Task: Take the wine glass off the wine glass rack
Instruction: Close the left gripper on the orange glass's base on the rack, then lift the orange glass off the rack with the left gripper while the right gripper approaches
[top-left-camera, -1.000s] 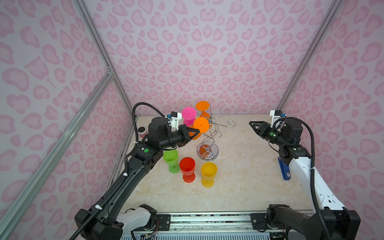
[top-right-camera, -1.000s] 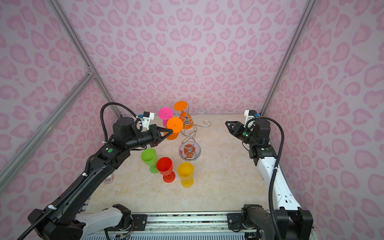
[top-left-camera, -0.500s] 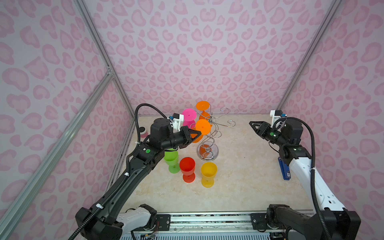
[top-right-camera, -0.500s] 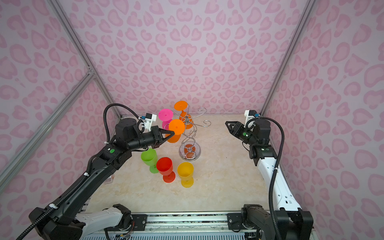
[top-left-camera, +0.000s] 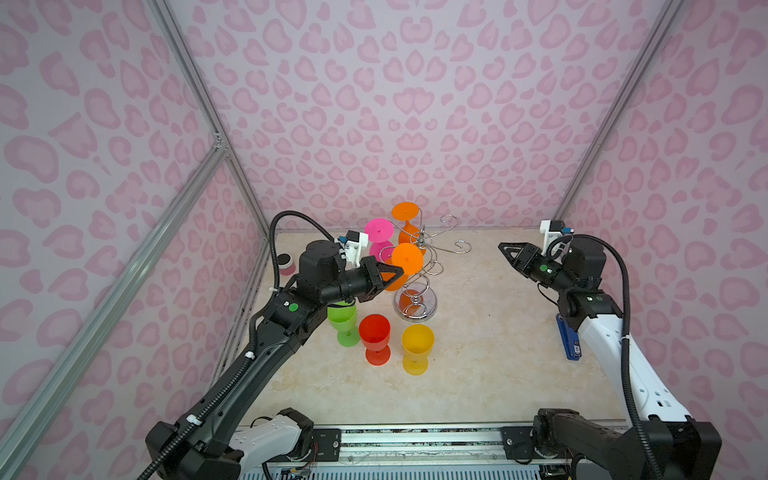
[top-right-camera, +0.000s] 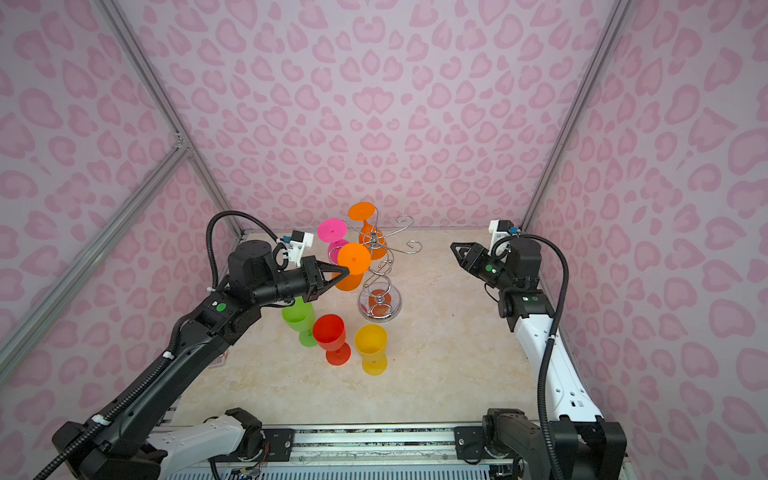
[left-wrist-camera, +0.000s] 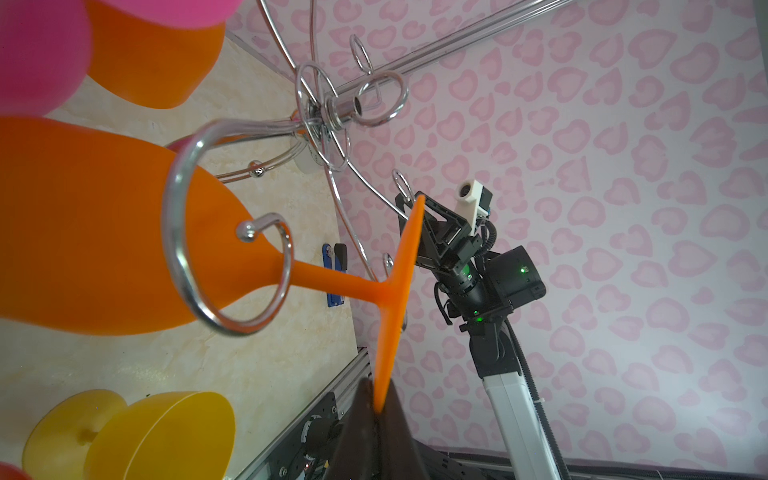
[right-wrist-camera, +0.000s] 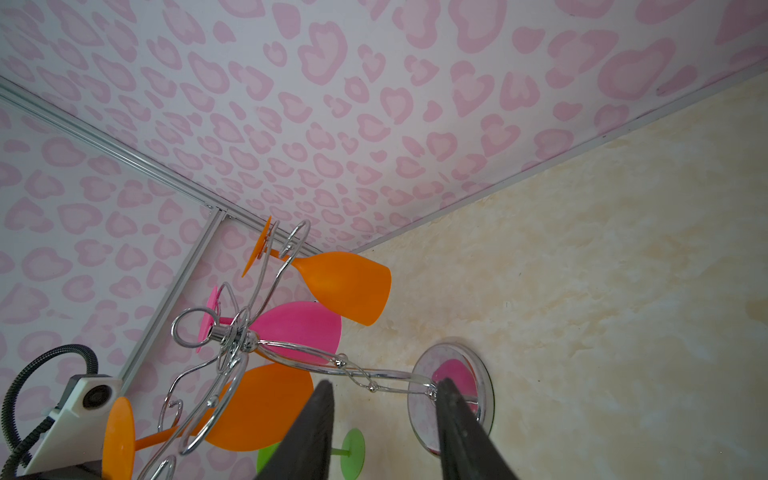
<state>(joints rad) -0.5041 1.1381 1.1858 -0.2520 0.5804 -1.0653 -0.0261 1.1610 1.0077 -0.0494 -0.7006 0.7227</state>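
The chrome wine glass rack (top-left-camera: 415, 306) (top-right-camera: 380, 306) stands mid-table, and three glasses hang upside down from its hooks. The nearest is an orange wine glass (top-left-camera: 407, 257) (top-right-camera: 353, 257) (left-wrist-camera: 104, 232), whose stem still lies inside a curled hook (left-wrist-camera: 266, 249). My left gripper (top-left-camera: 399, 271) (top-right-camera: 345, 271) (left-wrist-camera: 378, 409) is shut on the rim of that glass's foot. My right gripper (top-left-camera: 500, 246) (top-right-camera: 453, 246) (right-wrist-camera: 384, 384) hovers open and empty, well to the right of the rack (right-wrist-camera: 451, 399).
A pink glass (top-left-camera: 379, 229) and a second orange glass (top-left-camera: 405, 212) hang at the rack's back. Green (top-left-camera: 343, 322), red (top-left-camera: 375, 332) and yellow (top-left-camera: 417, 345) glasses stand upright in front. A blue object (top-left-camera: 568, 343) lies by the right wall, a small pink pot (top-left-camera: 285, 264) by the left.
My left gripper, still shut on the orange glass's foot, has edged slightly right and toward the front. The right arm has not moved.
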